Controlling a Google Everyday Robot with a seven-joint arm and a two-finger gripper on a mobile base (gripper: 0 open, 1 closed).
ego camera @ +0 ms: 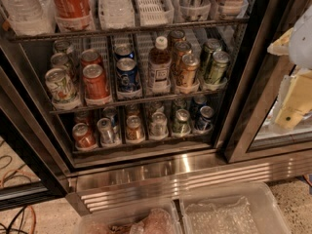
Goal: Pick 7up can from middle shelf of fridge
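The fridge (170, 172) stands open in front of me, with a steel frame and wire racks. The 7up can (59, 85), whitish-silver with green and red markings, stands upright at the front of the leftmost lane of the middle shelf (146, 99). Two similar cans stand behind it in the same lane. My gripper (292, 104), a beige and white shape, is at the right edge of the camera view. It is outside the cooler, in front of the right door, far from the 7up can and holding nothing that shows.
On the middle shelf, right of the 7up can, stand a red cola can (95, 82), a blue can (126, 74), a brown bottle (159, 65), and gold and green cans. Bottles fill the top shelf, cans the lower one. Clear plastic bins (229, 208) sit on the floor below.
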